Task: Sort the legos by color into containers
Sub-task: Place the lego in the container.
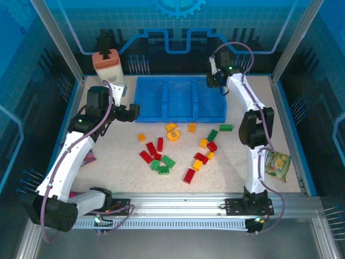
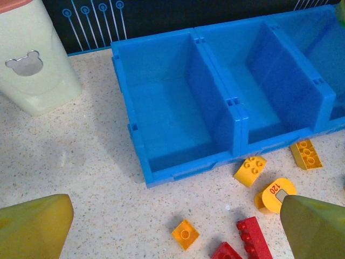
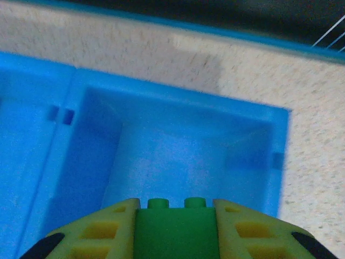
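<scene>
Right claw [image 3: 173,237] is clenched on a green brick [image 3: 175,218], poised over the end compartment [image 3: 178,162] of the tray [image 1: 178,117]. Recommendation: I centre it, lower below the walls, then release. Left claw [image 1: 132,112] stands released near the tray; other legos [image 1: 168,161] lie on the counter [image 1: 118,156].

Green brick [image 3: 175,229] pinched in the right gripper [image 3: 176,211], lower half cut off at the bottom edge, and that whole wrist picture is soft. Over on the left wrist view, the bottle [image 2: 32,65] loses its top, the ring [image 2: 272,193] sits partly behind a finger [image 2: 312,226] of the left gripper [image 2: 175,208], two red bricks [image 2: 252,240] run off the near edge. From above, the left arm [image 1: 70,156] covers most of a purple packet [image 1: 89,157].
</scene>
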{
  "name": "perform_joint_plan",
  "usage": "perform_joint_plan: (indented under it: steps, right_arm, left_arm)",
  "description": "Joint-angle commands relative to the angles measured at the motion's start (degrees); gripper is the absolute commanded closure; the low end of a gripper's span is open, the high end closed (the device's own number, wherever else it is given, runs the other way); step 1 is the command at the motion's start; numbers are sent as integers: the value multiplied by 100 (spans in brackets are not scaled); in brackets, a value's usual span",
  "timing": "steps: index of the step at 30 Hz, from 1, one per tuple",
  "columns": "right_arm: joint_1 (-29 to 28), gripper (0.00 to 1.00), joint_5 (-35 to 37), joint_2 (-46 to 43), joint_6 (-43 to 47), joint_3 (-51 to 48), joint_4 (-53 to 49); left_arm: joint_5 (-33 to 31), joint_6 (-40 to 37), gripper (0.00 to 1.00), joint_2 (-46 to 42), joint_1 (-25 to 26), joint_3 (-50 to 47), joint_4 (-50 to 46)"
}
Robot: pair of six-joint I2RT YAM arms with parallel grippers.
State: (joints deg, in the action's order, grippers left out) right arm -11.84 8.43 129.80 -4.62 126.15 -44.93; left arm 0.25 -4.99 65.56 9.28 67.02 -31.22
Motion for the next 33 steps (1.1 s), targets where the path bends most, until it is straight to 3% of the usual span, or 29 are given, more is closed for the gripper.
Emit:
perform_joint_plan:
  steps: [1, 11, 16, 20, 26, 30, 33]
  right_arm:
    - [-60, 68, -79, 289, 67, 456, -409]
    - [-91, 59, 19, 556, 119, 380, -427]
    - [-212, 39, -8, -47, 306, -79, -221]
    - [-376, 35, 218, -710, 391, -588, -158]
    - [-432, 29, 708, -2245, 134, -2224, 52]
    - [-325, 0, 914, -3075, -291, -3329, -82]
    - [-261, 0, 983, -3597, -648, -4302, 27]
  left_arm:
    - [-134, -133, 1, -146, 13, -21, 51]
    - [-34, -65, 1, -33, 13, 45, 20]
    - [15, -38, 1, 4, 13, 74, 11]
    - [33, -37, 1, 10, 13, 73, 3]
    - [73, -37, 1, -12, 4, 48, 19]
    - [133, -19, 1, -25, -5, 8, 29]
    - [157, -14, 0, -30, -9, -5, 29]
